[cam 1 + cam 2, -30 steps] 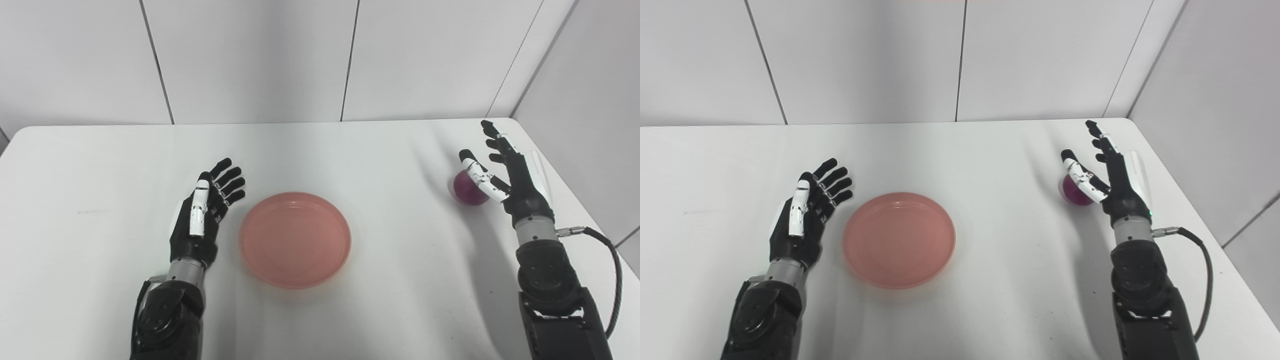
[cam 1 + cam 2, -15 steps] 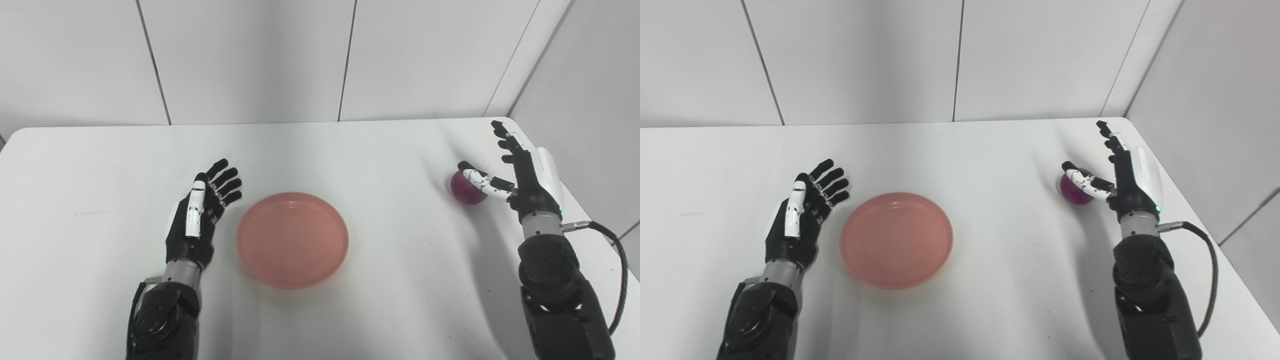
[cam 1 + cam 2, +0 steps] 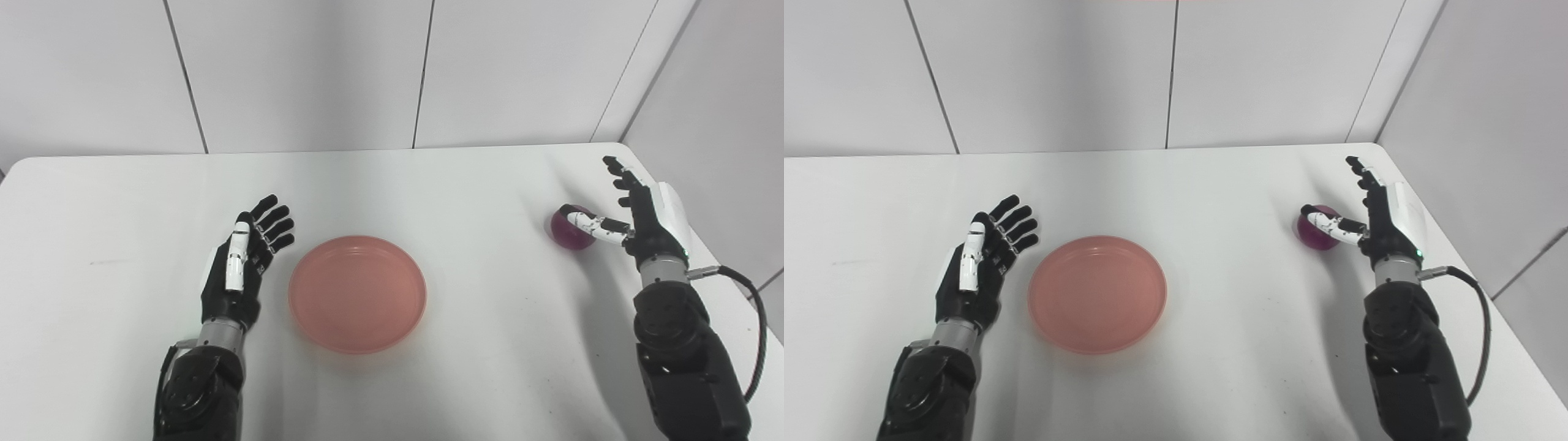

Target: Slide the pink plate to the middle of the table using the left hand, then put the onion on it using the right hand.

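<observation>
Where our arms run off the bottom edge, we see only forearms above the white table. Our plate lies bare near the table's middle. Just left of it our left hand rests apart from the rim, fingers spread, holding nothing. Our right hand stands with fingers fanned wide; its thumb crosses the onion near the right edge, hiding part of it, and we cannot tell whether they touch.

Bright, even overhead light, soft shadows on the white table, focus sharp throughout.
</observation>
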You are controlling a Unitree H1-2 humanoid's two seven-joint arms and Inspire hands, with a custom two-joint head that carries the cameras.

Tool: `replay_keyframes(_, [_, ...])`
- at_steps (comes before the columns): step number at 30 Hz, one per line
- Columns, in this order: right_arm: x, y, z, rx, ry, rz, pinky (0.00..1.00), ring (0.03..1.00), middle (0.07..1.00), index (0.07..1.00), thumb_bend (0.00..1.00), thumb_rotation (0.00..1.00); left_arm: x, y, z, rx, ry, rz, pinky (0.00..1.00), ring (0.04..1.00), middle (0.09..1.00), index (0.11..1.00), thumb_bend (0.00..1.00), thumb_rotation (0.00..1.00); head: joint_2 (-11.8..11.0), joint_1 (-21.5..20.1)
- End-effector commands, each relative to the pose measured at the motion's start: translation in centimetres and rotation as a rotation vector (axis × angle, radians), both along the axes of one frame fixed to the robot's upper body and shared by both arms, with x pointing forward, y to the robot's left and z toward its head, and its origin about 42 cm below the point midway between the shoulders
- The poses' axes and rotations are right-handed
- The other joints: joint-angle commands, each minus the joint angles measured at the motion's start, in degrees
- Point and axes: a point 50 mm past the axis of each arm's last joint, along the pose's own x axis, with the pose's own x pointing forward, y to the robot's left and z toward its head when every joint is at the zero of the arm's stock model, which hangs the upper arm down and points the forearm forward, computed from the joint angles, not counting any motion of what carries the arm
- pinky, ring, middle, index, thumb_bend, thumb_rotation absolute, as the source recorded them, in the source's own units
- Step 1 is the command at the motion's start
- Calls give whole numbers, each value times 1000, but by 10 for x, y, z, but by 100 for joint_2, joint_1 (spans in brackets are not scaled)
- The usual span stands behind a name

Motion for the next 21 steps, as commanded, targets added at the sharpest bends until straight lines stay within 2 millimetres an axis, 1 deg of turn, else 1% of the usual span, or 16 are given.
replay_keyframes(1, [8,-6,22,-52,-45,-7,738,842,878,888,940,350,0,5,-7,-2,34,6,798,812,818,802,379,1000,1,-3])
replay_keyframes(7, [12,-10,19,-59,-14,-5,742,849,884,893,968,384,-1,5,-5,-5,34,9,798,812,818,801,377,1000,1,-23])
replay_keyframes(14, [15,-12,16,-65,21,24,759,853,885,892,982,391,1,7,-7,-4,37,9,797,811,819,803,391,1000,-13,-52])
replay_keyframes(19, [16,-11,15,-74,28,30,746,846,878,882,987,378,1,6,-5,-1,32,7,791,808,817,800,392,1000,-18,-65])
replay_keyframes(21, [17,-12,13,-86,39,36,746,848,880,884,980,380,0,6,-5,-6,33,8,794,810,818,800,388,1000,-59,-64])
